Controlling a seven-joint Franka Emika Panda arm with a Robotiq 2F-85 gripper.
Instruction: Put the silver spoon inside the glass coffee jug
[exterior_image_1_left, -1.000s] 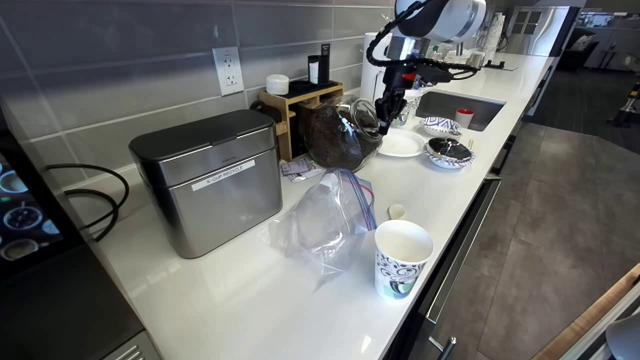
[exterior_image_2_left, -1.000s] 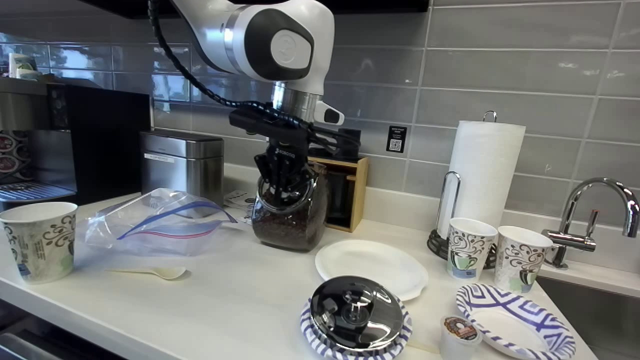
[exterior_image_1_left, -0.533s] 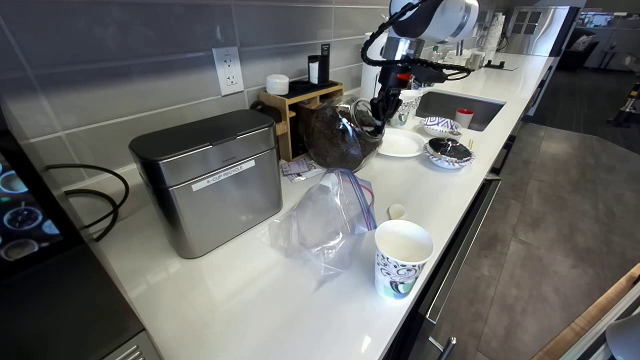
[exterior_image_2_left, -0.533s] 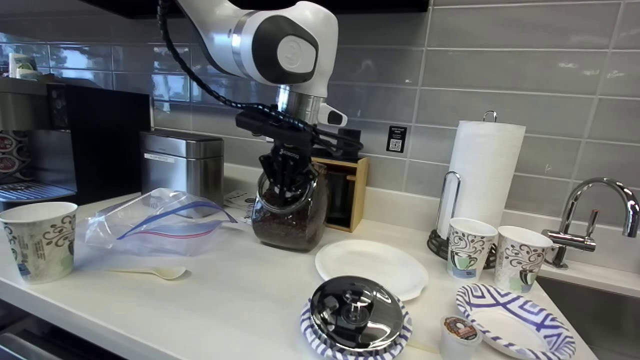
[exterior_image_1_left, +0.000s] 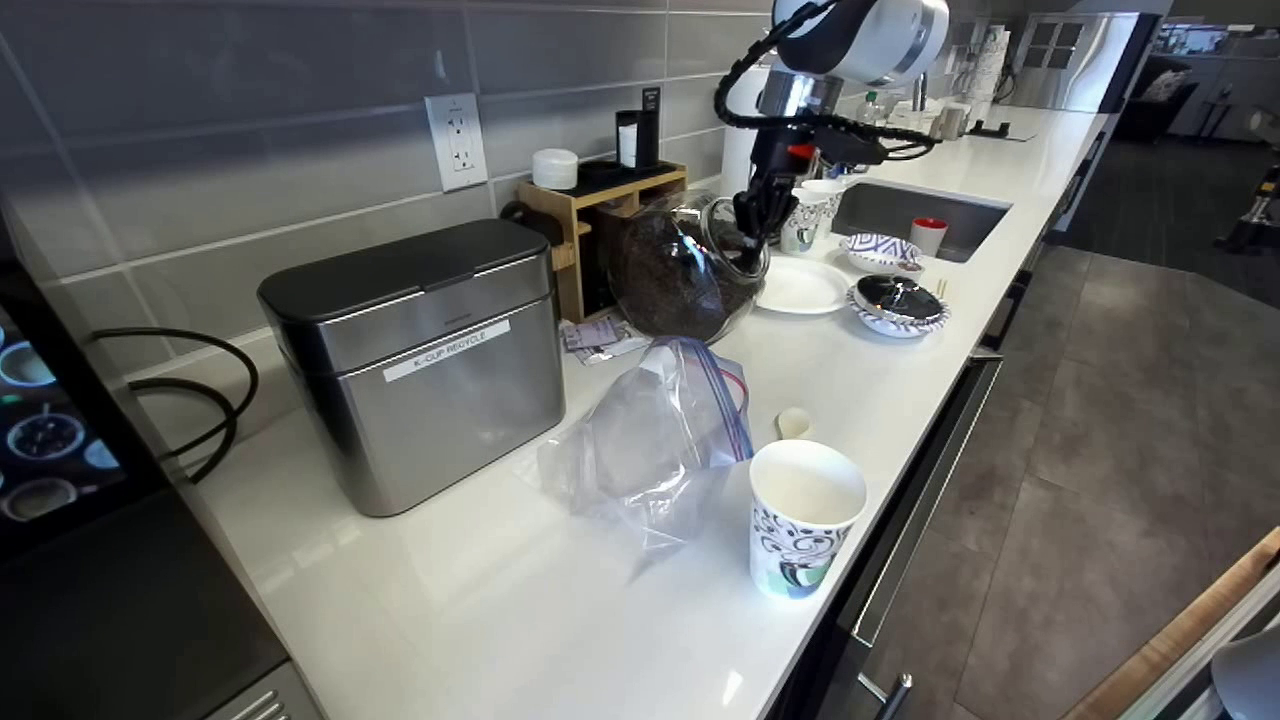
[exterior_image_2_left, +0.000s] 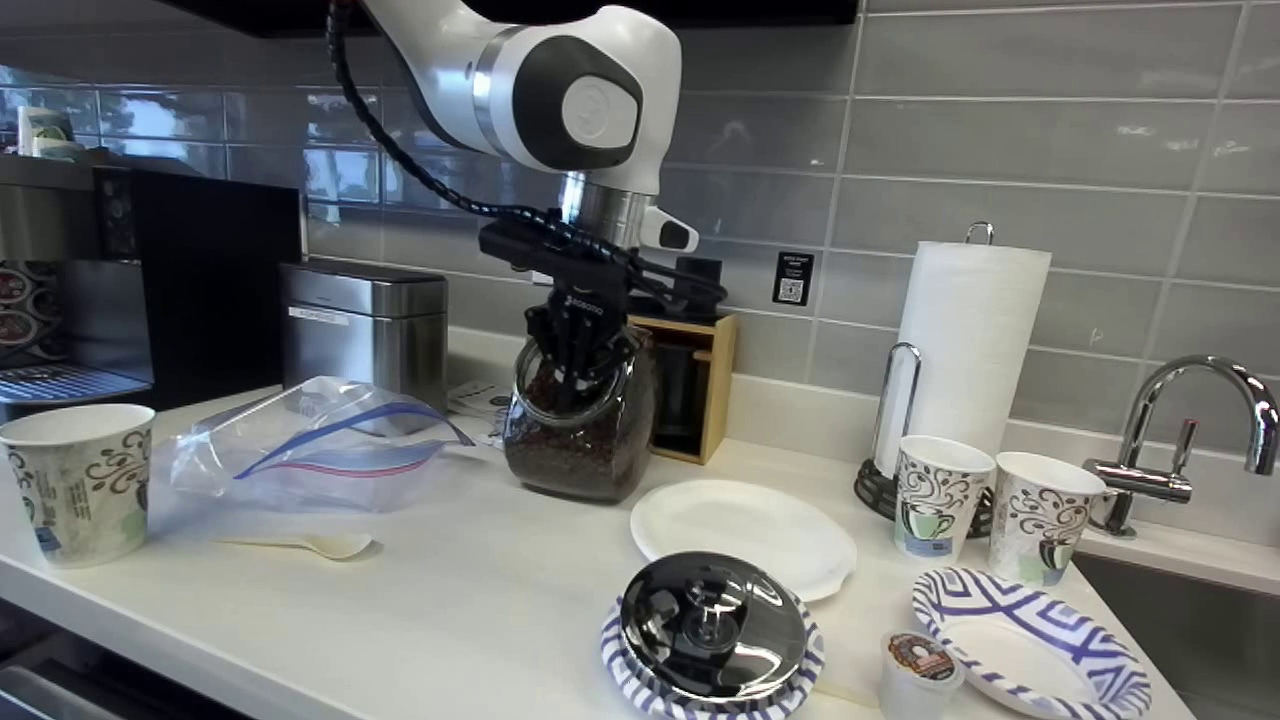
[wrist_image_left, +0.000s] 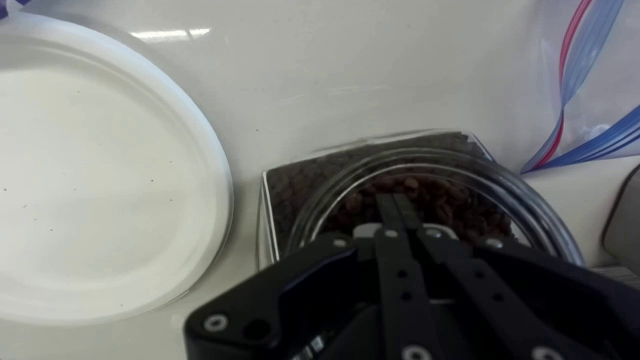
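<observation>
The glass jar (exterior_image_2_left: 570, 468) stands on the counter, with dark coffee beans inside and a wide, slanted round mouth. It shows in an exterior view (exterior_image_1_left: 680, 275) and in the wrist view (wrist_image_left: 307, 182). My gripper (wrist_image_left: 397, 200) points into the jar's mouth. Its two fingertips lie side by side over the beans, with the silver spoon held between them. My gripper also shows in both exterior views (exterior_image_1_left: 752, 245) (exterior_image_2_left: 570, 395). Little of the silver spoon shows in these frames. A cream-coloured spoon (exterior_image_2_left: 335, 545) lies flat on the counter, away from the gripper; it also shows in an exterior view (exterior_image_1_left: 793, 423).
A clear zip bag (exterior_image_2_left: 320, 450) and a white plate (exterior_image_2_left: 745, 535) flank the jar. A shiny lid (exterior_image_2_left: 710, 625) rests on a patterned bowl. A wooden shelf (exterior_image_2_left: 720, 390) stands behind the jar. A paper cup (exterior_image_1_left: 805, 520) stands near the counter's edge.
My gripper has moved a little towards the jar, its fingers staying at about the same height. The jar, cream spoon and other things have not moved.
</observation>
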